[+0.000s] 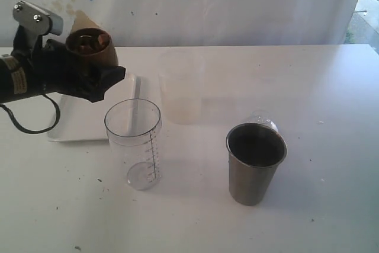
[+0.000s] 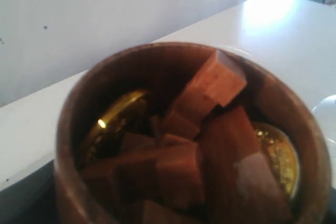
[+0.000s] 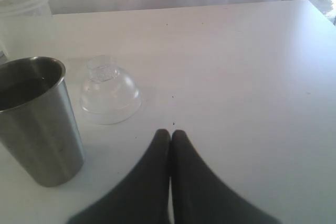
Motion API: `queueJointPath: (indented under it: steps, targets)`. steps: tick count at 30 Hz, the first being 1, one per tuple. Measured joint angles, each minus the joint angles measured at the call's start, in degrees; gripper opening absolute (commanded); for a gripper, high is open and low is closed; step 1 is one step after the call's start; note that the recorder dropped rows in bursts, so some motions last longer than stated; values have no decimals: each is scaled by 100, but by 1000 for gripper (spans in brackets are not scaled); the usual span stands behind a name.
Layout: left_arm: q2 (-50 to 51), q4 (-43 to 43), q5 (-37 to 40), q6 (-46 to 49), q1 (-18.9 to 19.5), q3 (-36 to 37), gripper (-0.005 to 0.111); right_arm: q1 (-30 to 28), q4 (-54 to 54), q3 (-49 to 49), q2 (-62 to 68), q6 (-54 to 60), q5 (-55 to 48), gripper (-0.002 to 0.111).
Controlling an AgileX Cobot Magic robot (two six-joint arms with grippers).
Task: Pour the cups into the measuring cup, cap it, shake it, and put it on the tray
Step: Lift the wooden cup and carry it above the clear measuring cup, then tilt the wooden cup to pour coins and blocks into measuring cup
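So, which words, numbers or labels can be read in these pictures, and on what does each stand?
No text can be read with certainty.
On the measuring cup: dark graduation marks with figures beside them, too small to read.
On the left arm: a yellowish label, its print too blurred to read.
On the wooden cup, the steel tumbler and the tray: no writing visible.

We see the left pincer [image 1: 90, 70] holding the brown cup [image 1: 87, 44] aloft at ten o'clock above the tray [image 1: 74, 130]; the measuring cup [image 1: 136, 146] stands near centre, the steel tumbler [image 1: 253, 173] at four o'clock on the counter [image 1: 331, 117].
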State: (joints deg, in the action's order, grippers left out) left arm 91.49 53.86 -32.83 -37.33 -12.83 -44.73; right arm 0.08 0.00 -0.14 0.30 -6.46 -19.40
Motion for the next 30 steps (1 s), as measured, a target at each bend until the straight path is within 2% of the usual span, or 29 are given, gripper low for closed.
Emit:
queueJointPath:
  steps: [4, 11, 17, 24, 30]
  targets:
    - [0, 92, 366, 451, -191, -206, 0, 0, 0, 0, 0, 0, 0, 0]
    - [0, 92, 464, 1368, -201, -247, 0, 0, 0, 0, 0, 0, 0, 0]
    - [0, 509, -22, 1891, -201, -247, 0, 0, 0, 0, 0, 0, 0, 0]
    - [0, 834, -112, 2040, -201, -247, 0, 0, 0, 0, 0, 0, 0, 0]
    - [0, 847, -125, 3025, -201, -247, 0, 0, 0, 0, 0, 0, 0, 0]
